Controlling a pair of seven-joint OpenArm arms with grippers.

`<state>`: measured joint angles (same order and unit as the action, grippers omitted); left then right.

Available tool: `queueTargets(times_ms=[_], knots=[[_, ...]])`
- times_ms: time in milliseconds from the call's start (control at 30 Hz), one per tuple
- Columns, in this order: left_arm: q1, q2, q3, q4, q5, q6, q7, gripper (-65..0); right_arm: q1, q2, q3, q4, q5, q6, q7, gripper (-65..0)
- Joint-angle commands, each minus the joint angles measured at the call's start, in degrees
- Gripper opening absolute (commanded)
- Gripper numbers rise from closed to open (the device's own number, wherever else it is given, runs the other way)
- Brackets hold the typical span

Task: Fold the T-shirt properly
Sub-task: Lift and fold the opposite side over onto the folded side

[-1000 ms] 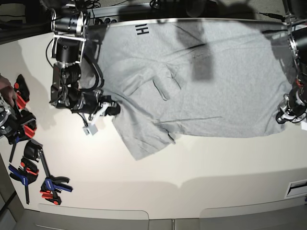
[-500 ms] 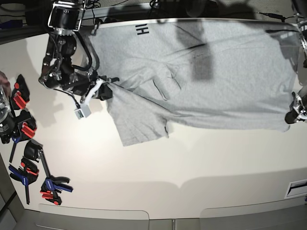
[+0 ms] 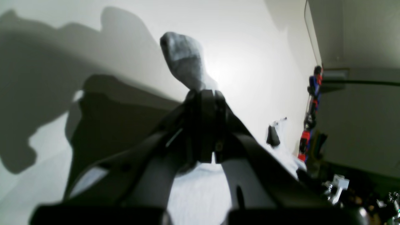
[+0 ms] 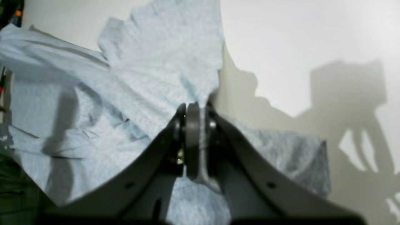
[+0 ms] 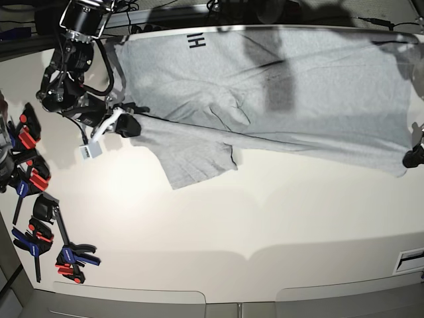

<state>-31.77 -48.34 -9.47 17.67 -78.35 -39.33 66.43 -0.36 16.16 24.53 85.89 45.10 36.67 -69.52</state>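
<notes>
The only writing I can read is on the T-shirt (image 5: pixel 278 86): two black block capitals, "HI", sitting sideways near the far edge of the table (image 5: pixel 218 232) in the base view. More lettering may be hidden under the cloth; I cannot tell.

The shirt is light heather-grey and lies spread across the far half of the white table, stretched long from one side to the other. Its near edge runs as a taut slanting line between my two pincers. A short sleeve (image 5: pixel 192 162) hangs down toward the near side from the lifted edge, and creases gather around the middle of the body. Dark shadows fall across the upper part of the cloth.

My right pincer (image 4: pixel 195 109) is closed tight on a bunched fold of the grey fabric, which spreads away from the fingertips in ridges; in the base view it sits at that view's left end of the shirt, beside the sleeve. My left pincer (image 3: pixel 203 93) is also clamped, with a small tuft of grey cloth (image 3: pixel 184 61) poking out beyond the tips; in the base view it is at the right edge of the picture, at the shirt's other end.

Red, blue and black clamps (image 5: pixel 40 218) lie off to the left of the table.
</notes>
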Motion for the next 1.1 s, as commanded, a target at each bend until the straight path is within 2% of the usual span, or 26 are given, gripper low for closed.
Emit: queueTargets(times_ms=[0, 133, 367, 500, 667, 800, 1067], knots=[[-1.1, -2.1, -0.2, 0.8, -2.5, -0.7, 0.6, -65.0, 0.4, 0.6, 0.4, 1.1, 1.7, 0.5, 0.9, -65.0], [2.9, -3.0, -0.2, 3.9, -6.1, -0.7, 3.0, -65.0, -0.8, 0.5, 0.4, 1.1, 1.9, 0.5, 0.9, -65.0], [15.7, -4.0, -0.2, 18.0, -6.4, -0.7, 2.5, -65.0, -1.4, 0.5, 0.4, 1.1, 1.8, 0.5, 0.8, -65.0], [20.9, -4.6, -1.6, 22.6, -6.2, -0.7, 2.7, -65.0, -1.4, 0.5, 0.4, 1.1, 1.9, 0.5, 0.1, -65.0], [26.1, -4.9, -9.0, 23.4, -6.5, -0.7, 3.7, -65.0, -2.5, 0.5, 0.4, 1.3, 2.1, 0.5, -2.1, -65.0], [29.8, -4.9, -15.3, 23.4, -6.7, -0.7, 7.7, -65.0, -4.8, 0.5, 0.4, 3.1, 2.0, 0.5, -2.1, -65.0], [34.4, -4.9, -17.1, 23.6, -6.7, -0.7, 10.3, -65.0, -9.1, 0.5, 0.6, 5.3, 1.9, 0.5, -2.0, -65.0]])
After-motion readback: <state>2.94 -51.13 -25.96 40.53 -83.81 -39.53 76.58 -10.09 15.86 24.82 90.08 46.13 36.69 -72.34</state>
